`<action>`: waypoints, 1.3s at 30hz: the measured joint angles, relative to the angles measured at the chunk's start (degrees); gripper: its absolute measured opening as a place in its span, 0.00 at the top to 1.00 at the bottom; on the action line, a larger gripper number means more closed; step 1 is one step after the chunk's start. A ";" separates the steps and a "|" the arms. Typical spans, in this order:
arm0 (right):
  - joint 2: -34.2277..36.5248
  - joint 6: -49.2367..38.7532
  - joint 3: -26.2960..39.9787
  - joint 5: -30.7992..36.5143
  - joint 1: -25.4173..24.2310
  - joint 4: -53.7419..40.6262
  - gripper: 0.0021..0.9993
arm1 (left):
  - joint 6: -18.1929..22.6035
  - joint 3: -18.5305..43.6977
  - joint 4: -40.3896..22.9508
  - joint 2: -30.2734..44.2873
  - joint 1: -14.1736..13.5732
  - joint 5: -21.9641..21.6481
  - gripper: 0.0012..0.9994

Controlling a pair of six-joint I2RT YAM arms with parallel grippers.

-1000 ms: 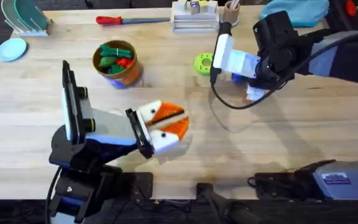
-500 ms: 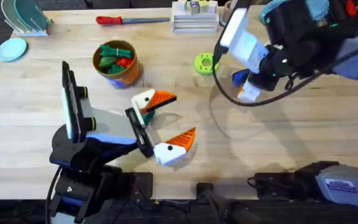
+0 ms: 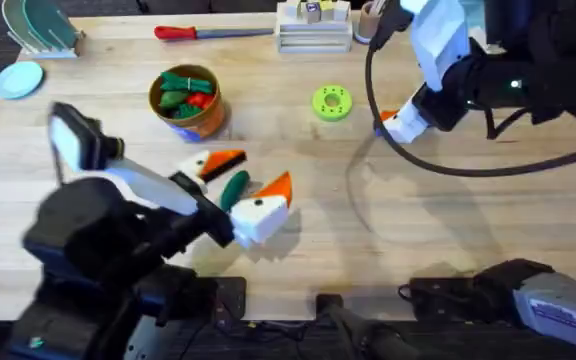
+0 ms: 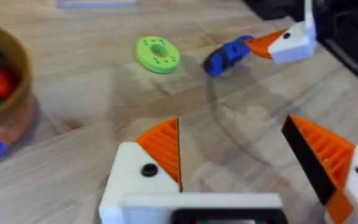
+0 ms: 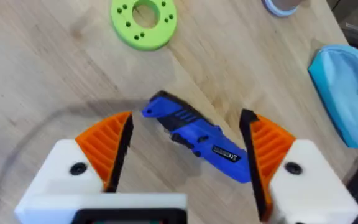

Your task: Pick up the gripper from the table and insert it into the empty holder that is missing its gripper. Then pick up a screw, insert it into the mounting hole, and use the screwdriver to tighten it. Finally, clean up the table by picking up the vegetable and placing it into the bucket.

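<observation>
My left gripper (image 3: 263, 168) (image 4: 232, 124) stands open low over the table's middle, white fingers with orange pads spread. The dark green vegetable (image 3: 234, 188) lies between those fingers, near their bases. The bucket (image 3: 206, 118) (image 4: 14, 115), orange-tan with a blue base, stands behind it with green and red toy vegetables heaped inside. My right gripper (image 3: 400, 122) (image 5: 188, 118) is open at the far right, its pads on either side of the blue screwdriver (image 5: 197, 138) (image 4: 227, 55), which lies flat on the wood. The loose gripper, the holder and the screw are out of view.
A flat green disc (image 3: 331, 102) (image 5: 145, 14) (image 4: 158, 53) with holes lies left of the right gripper. A red-handled screwdriver (image 3: 213, 32) and a small rack (image 3: 313, 28) sit at the back edge. A blue cloth (image 5: 347, 93) is at the far right.
My left gripper went from shut to open and shifted back and left, uncovering the green vegetable between its fingers. The right arm has swung back and to the right over the blue screwdriver.
</observation>
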 joint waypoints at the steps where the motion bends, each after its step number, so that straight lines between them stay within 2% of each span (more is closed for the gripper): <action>1: -0.02 0.39 0.00 -0.12 0.00 0.31 0.01 | 1.30 1.71 -0.73 1.64 0.00 -1.54 0.01; 4: -0.02 1.47 0.00 -0.18 0.00 0.44 0.01 | 4.24 6.51 -5.61 7.02 0.00 -6.07 0.01; 7: 0.00 2.21 0.00 -0.29 0.00 0.44 0.01 | 5.67 11.03 -13.36 13.50 0.00 -11.62 0.01; 10: -0.02 2.67 0.00 -0.42 0.00 0.44 0.01 | 6.47 14.66 -17.67 19.99 0.00 -17.59 0.01; 13: -0.02 2.93 0.00 -0.55 0.00 0.44 0.01 | 7.00 16.85 -17.01 25.80 0.00 -22.62 0.01; 16: 0.00 3.07 0.00 -0.55 0.00 0.44 0.01 | 7.22 17.26 -14.93 30.49 0.00 -25.57 0.01; 21: -0.02 3.09 0.00 -0.55 0.00 0.44 0.01 | 7.35 17.26 -14.61 36.63 0.00 -27.74 0.01; 31: -0.02 3.09 0.00 -0.55 0.00 0.44 0.01 | 7.35 17.26 -13.24 49.30 -0.02 -29.06 0.01; 35: 0.00 3.09 0.00 -0.55 0.00 0.44 0.01 | 7.42 17.47 -12.29 54.69 -1.28 -29.26 0.01; 39: -0.02 3.07 0.00 -0.55 0.00 0.44 0.01 | 8.26 18.11 -12.31 56.86 -2.75 -29.28 0.01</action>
